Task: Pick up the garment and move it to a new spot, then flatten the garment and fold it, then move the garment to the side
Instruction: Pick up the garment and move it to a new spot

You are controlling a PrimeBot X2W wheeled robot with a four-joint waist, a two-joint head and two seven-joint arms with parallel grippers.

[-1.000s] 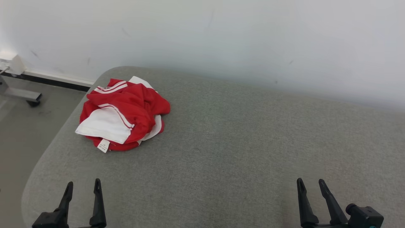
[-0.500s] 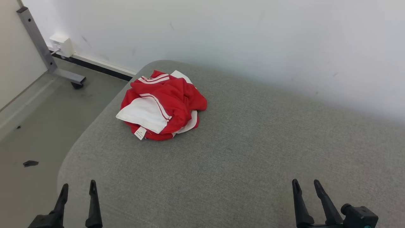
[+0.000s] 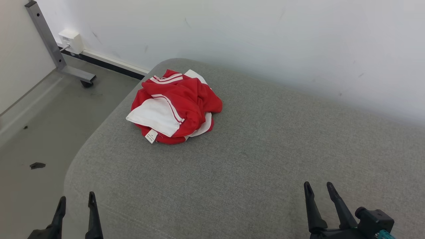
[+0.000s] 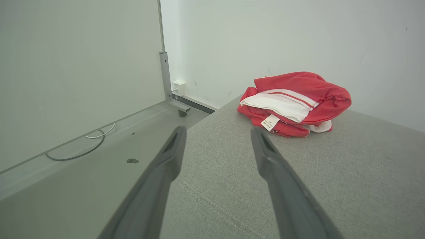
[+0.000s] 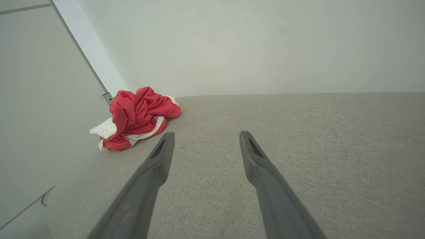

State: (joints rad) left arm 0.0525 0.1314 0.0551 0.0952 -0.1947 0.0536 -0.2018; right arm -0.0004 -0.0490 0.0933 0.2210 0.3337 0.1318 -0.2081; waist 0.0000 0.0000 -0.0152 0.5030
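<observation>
Status: nothing of the task is done yet.

Left gripper (image 3: 76, 196): lower left, at the cushion's (image 3: 252, 159) left edge. Fingers wide, empty.

Garment (image 3: 176, 106): red with white panels and stripes, crumpled in a heap on the cushion's far left corner, near the edge. Its label shows on the near side. It is well apart from both grippers.

Right gripper (image 3: 317, 183): lower right, low over the fabric. Fingers wide, empty.

Left to do: pick-up and move, flatten, fold, move aside. Judged first step is a reach for the heap; the left arm looks nearer.

Surface: grey woven upholstery, flat, with a rounded corner. A seam runs near the front edge in the left wrist view. The wide stretch right of the heap is judged enough for spreading.

Room, left to right: grey floor (image 3: 40, 132) with a dark scrap (image 3: 37, 165) and a cable (image 4: 79, 152); a metal post (image 3: 49, 43) on a castor foot; a white box (image 3: 71, 40) above the skirting; a white, scuffed wall (image 3: 265, 33) behind the cushion.
</observation>
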